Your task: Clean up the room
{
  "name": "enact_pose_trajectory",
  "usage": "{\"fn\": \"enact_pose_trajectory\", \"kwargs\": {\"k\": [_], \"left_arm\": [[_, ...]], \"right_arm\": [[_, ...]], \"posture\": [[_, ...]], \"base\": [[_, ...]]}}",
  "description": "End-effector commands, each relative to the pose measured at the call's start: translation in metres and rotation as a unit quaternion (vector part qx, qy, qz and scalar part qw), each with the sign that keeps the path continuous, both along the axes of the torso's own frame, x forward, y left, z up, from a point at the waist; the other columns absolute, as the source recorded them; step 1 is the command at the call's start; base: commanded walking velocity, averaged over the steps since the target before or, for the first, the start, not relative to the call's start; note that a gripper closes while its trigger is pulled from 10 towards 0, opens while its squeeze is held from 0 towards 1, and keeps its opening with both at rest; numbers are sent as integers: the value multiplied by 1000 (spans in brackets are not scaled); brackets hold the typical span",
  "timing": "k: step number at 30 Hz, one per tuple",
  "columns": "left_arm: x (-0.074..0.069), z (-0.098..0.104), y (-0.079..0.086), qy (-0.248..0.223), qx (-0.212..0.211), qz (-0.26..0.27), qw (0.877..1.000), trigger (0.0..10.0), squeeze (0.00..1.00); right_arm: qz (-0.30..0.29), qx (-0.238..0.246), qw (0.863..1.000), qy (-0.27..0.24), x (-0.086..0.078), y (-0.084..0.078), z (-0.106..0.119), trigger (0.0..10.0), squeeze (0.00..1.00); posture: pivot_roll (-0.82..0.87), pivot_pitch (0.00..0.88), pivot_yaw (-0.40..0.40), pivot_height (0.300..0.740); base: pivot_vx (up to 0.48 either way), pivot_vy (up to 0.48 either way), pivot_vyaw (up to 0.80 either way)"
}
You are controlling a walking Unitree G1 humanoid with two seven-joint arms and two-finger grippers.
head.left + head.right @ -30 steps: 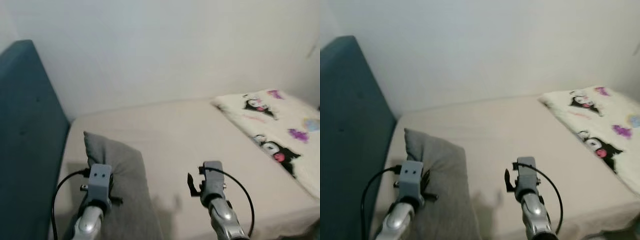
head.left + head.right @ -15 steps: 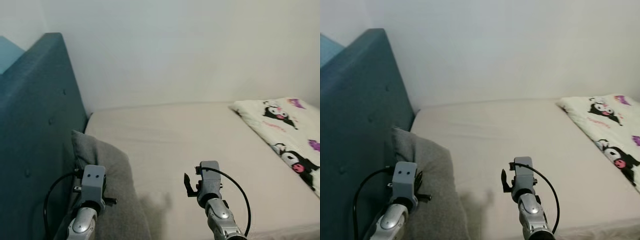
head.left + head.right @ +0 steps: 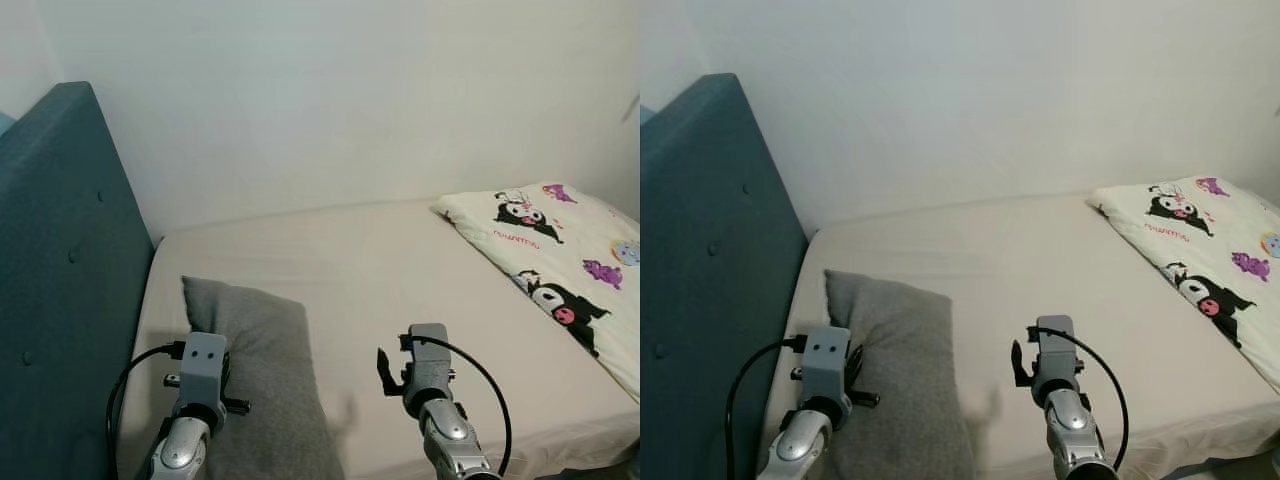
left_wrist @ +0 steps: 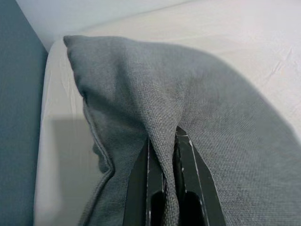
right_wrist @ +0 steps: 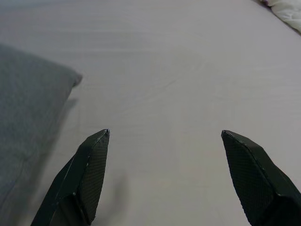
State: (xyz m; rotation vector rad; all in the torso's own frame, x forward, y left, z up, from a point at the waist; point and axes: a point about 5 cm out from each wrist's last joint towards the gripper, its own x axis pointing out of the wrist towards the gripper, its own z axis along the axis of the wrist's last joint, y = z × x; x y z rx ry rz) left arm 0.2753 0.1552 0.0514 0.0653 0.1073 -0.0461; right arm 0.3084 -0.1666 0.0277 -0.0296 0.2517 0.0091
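A grey pillow (image 3: 262, 375) lies on the bed's beige sheet (image 3: 370, 270), close to the teal headboard (image 3: 60, 260). My left gripper (image 4: 163, 141) is shut on a fold of the grey pillow (image 4: 197, 94), its black fingers (image 4: 186, 150) pinching the fabric. My left arm (image 3: 195, 385) reaches over the pillow's near end. The right gripper (image 5: 164, 136) is open above the bare sheet, with nothing between its fingertips (image 5: 96, 146); the pillow's corner (image 5: 33, 80) lies to one side of it. My right arm (image 3: 430, 380) hangs over the sheet beside the pillow.
A white blanket (image 3: 560, 250) with cartoon prints is spread across the bed's right end. A plain white wall (image 3: 330, 100) runs along the bed's far side. The bed's near edge (image 3: 1160, 440) shows at the lower right.
The view has swung right, bringing the blanket further in. The pillow now lies a little away from the headboard, still pinched by my left gripper. The right gripper remains open.
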Motion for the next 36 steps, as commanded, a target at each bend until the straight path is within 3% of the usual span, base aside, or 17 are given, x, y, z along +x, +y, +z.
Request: {"fn": "enact_pose_trajectory", "kwargs": {"k": [1,23,36], "left_arm": [[4,9,1,-22,8,0,1000,10000,0],[12,8,10,-8,31,50,998,10000,0],[12,8,9,-10,38,46,998,10000,0]], "right_arm": [[-2,1,1000,6,-3,0,-4,10000,0],[33,27,999,0,5,11,4,10000,0],[37,33,999,-2,5,12,5,10000,0]], "posture": [[51,81,-13,740],[48,99,-13,740],[52,105,-11,685]], "base": [[0,0,0],[0,0,0],[0,0,0]]}}
